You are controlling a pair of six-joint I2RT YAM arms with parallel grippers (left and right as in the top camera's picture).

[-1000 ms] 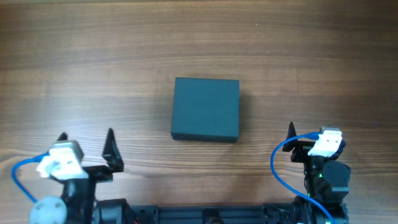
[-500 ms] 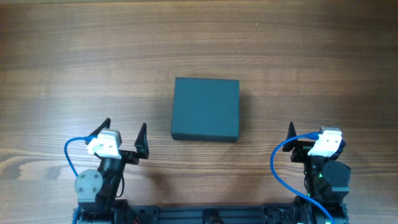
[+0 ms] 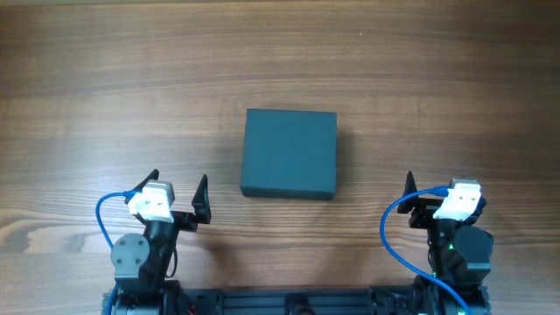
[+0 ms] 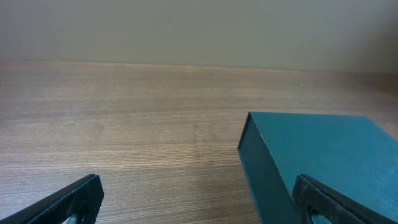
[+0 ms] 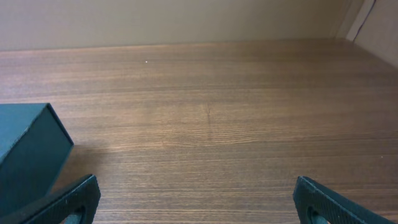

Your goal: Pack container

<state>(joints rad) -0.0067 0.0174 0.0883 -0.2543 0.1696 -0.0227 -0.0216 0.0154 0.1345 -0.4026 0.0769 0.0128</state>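
Observation:
The container point(image 3: 290, 153) is a dark teal square box with its lid shut, lying flat at the middle of the table. It shows at the right of the left wrist view point(image 4: 317, 155) and at the left edge of the right wrist view point(image 5: 28, 155). My left gripper point(image 3: 178, 188) is open and empty, near the front edge, to the left of the box's front left corner. In its wrist view its fingertips point(image 4: 74, 196) stand wide apart. My right gripper point(image 3: 433, 188) is open and empty, to the right of the box, its fingertips point(image 5: 323, 196) wide apart.
The wooden table point(image 3: 131, 87) stretches around the box. A pale wall stands behind the far edge point(image 4: 186, 31). The arm bases and blue cables sit at the front edge point(image 3: 289, 302).
My left arm has swung right from the front left corner and now points its open gripper toward the far edge, left of the box. The right arm and the box have not moved.

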